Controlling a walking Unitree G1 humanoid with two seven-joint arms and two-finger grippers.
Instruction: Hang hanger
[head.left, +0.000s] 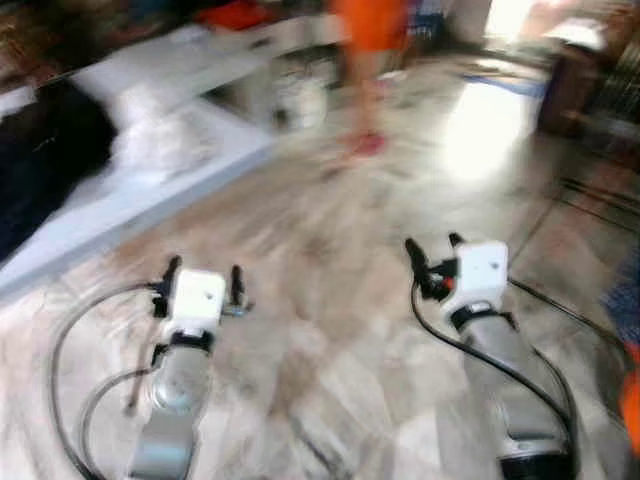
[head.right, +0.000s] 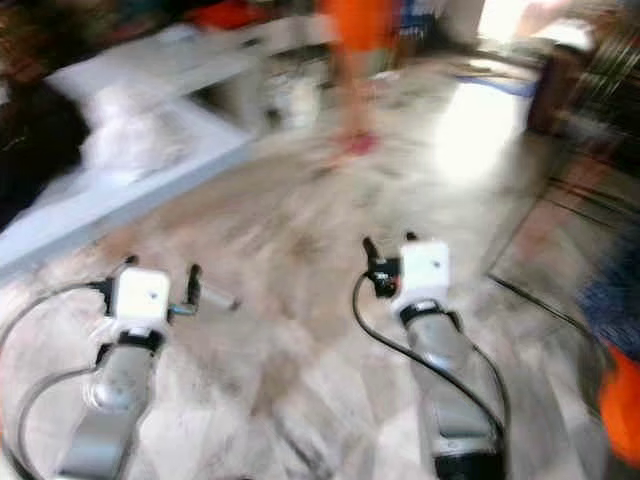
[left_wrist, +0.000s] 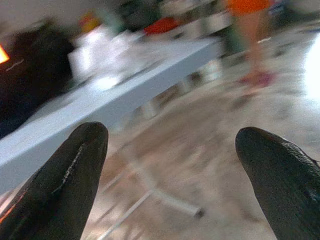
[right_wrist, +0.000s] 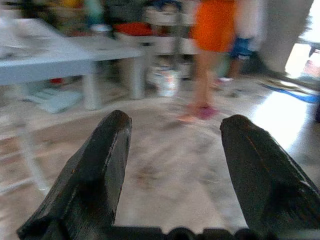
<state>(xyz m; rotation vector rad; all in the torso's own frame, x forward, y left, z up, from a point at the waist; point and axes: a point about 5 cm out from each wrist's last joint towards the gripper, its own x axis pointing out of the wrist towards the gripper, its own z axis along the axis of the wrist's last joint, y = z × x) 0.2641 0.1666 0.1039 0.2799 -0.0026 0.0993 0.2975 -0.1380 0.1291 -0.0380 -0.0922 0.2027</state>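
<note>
The pictures are blurred by motion and I cannot make out a hanger. My left gripper (head.left: 203, 272) is held out low over the stone floor, open, with nothing between its fingers (left_wrist: 75, 170). My right gripper (head.left: 433, 246) is also held out over the floor, open and empty, its black fingers (right_wrist: 100, 165) spread wide. Thin white bars (left_wrist: 150, 192) lie low near the floor in front of the left gripper; I cannot tell what they are.
A long white table (head.left: 140, 200) runs along the left, with a white heap (head.left: 150, 130) and a dark mass (head.left: 40, 160) on it. A person in orange shorts (head.left: 370, 25) stands ahead beside a white bucket (head.left: 300, 100). Dark furniture (head.left: 580, 90) stands at the right.
</note>
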